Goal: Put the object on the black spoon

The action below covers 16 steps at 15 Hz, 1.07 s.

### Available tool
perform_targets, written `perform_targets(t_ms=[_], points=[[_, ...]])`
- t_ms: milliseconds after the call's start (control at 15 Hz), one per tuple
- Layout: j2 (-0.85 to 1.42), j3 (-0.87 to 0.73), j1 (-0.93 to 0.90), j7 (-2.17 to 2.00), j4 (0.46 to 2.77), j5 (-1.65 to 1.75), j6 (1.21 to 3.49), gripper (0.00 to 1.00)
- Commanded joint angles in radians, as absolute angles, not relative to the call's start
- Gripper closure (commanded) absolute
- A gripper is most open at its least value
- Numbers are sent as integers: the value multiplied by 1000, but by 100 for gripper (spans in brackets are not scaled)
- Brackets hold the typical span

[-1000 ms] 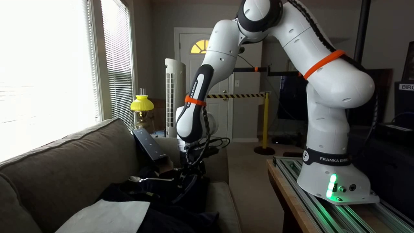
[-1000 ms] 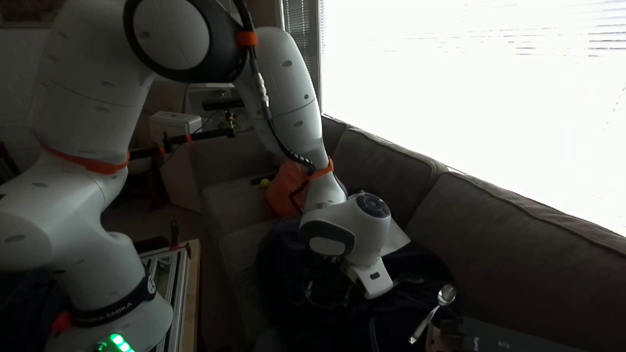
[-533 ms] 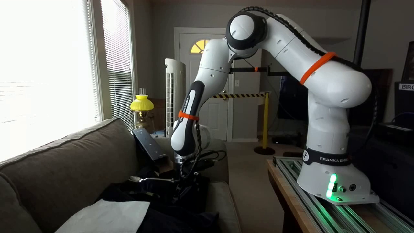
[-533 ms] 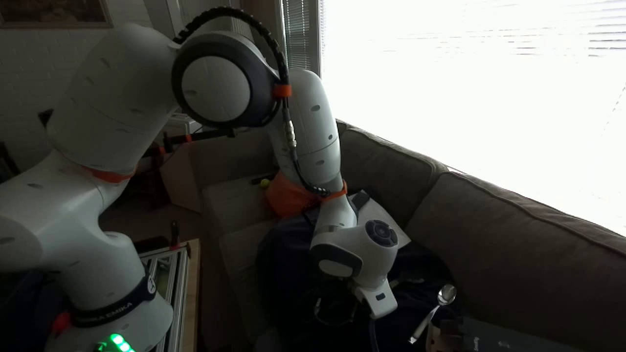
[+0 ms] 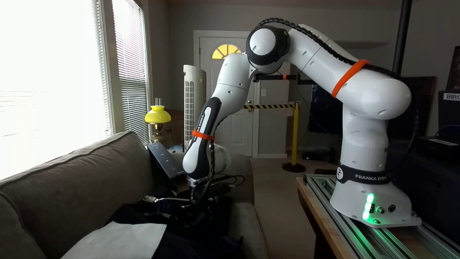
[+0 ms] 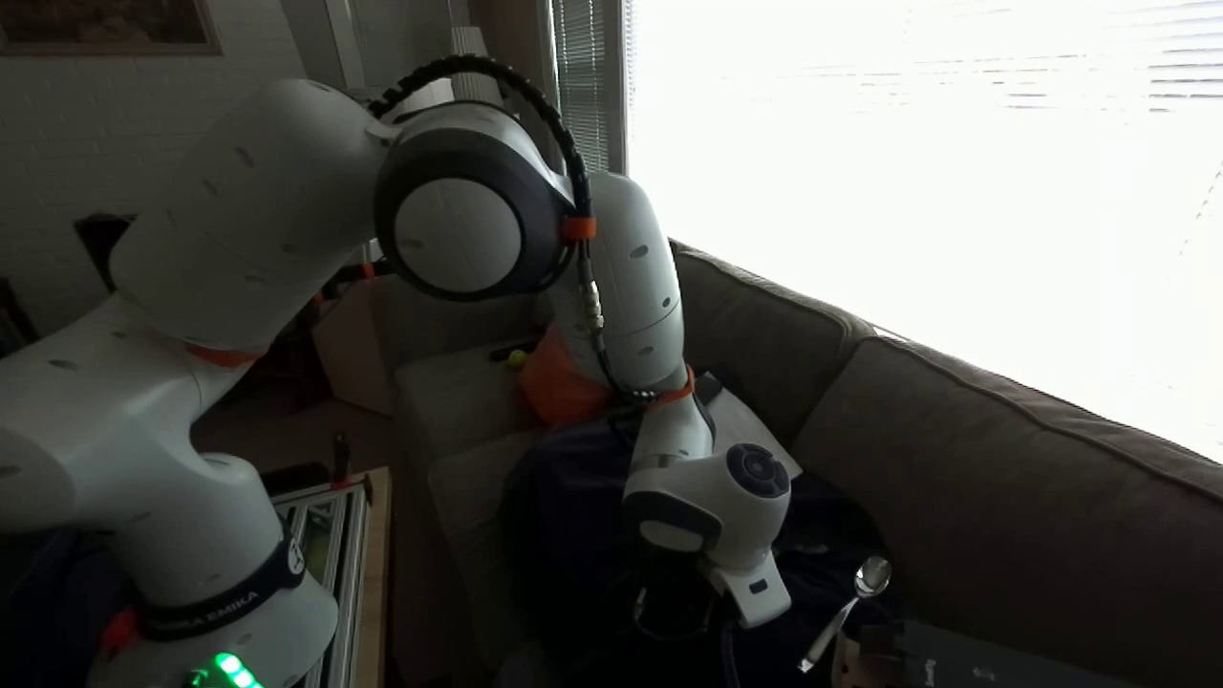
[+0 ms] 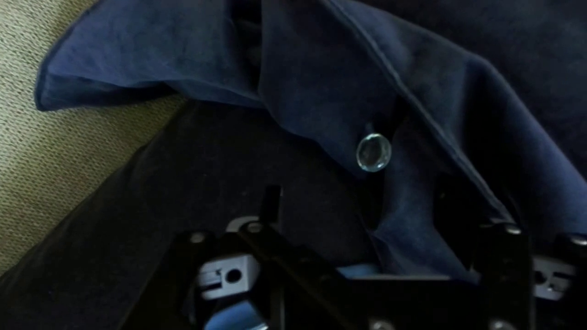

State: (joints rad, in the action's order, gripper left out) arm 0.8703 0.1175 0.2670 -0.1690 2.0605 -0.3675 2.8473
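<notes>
A small round clear glass-like object [image 7: 373,152] lies on dark blue cloth [image 7: 321,91] in the wrist view. I cannot make it out in the exterior views. My gripper [image 7: 360,190] is open; its dark fingers [image 7: 272,201] stand apart, with the round object ahead of the gap and nothing held. In an exterior view the gripper [image 5: 196,220] is low over the cloth, its tips hard to see. A shiny silver spoon [image 5: 167,199] lies near it, and shows also in an exterior view [image 6: 846,612]. No clearly black spoon can be made out.
A grey box [image 5: 165,160] leans at the sofa's far end, near the spoon handle. A white sheet [image 5: 118,240] lies on the cloth. The sofa back [image 5: 90,187] rises beside the cloth. An orange bag [image 6: 559,382] sits farther along the sofa.
The arm has come down and moved toward the sofa back, bringing the gripper lower over the dark cloth. The spoon, box and sheet have not moved.
</notes>
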Motion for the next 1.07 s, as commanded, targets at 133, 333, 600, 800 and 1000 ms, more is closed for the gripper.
perform_targets(t_ms=[133,333,600,800,1000], points=[[869,136,293,-160,2064,-408,2804,13],[854,138,297,-162,2079,-418,2767,17],[849,128,286,-167,2078,-433,2725,23],[857,112,270,-180,2068,-431,2714,22],[859,109,268,-182,2066,-431,2711,21]])
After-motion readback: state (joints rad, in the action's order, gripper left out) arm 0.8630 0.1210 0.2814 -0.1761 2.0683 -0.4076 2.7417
